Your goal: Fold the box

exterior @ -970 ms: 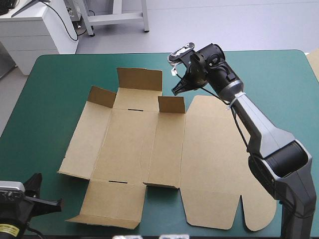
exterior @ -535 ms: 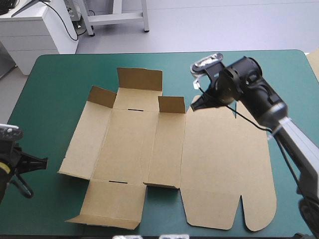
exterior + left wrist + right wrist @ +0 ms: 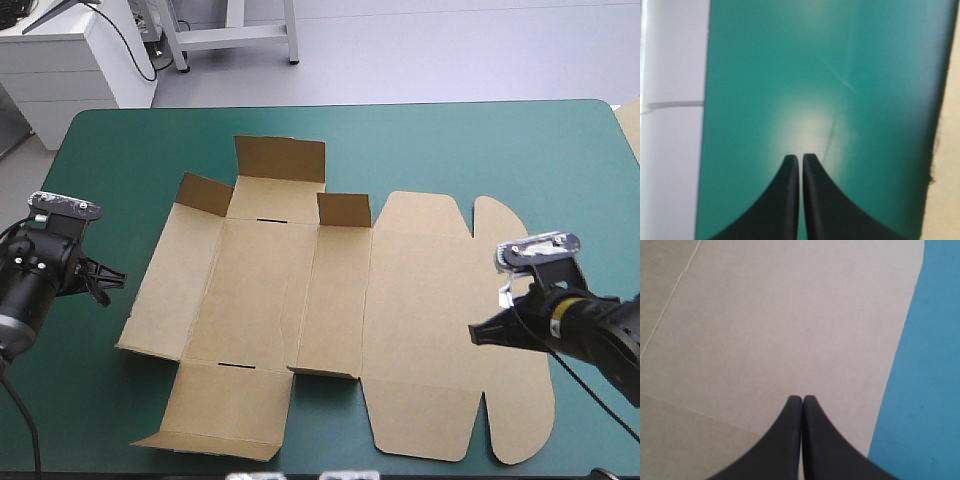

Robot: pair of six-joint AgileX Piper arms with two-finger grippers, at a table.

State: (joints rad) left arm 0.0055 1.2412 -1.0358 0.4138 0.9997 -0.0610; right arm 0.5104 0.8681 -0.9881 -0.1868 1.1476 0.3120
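Right tool (image 3: 478, 333): black fingers pressed together into one pointed arch, holding nothing. It sits at about 4 o'clock on the counter (image 3: 520, 150), over the box's lid panel (image 3: 440, 300). The right wrist view shows the same tool (image 3: 802, 398) with brown board (image 3: 765, 315) ahead of and under it, and the panel's rounded edge beside it against the teal-green cover (image 3: 930, 390). Whether the tips touch the board cannot be told. Earlier it stood at about 1 o'clock, by the box's far edge; it has since crossed to the near right.

Left tool (image 3: 108, 278): also closed tight and empty, at 9 o'clock, just beside the box's left edge and apart from it. In its own view the tool (image 3: 801, 157) is over bare cover (image 3: 815, 75), with a strip of board (image 3: 947, 150) to one side. Earlier it was down at 7 o'clock, near the counter's front corner.

Box (image 3: 270, 290): a flat brown sheet across the middle of the counter, from 9 to 4 o'clock. Three flaps (image 3: 280, 158) at its 12 o'clock side stand raised. Its position matches the earlier frames.
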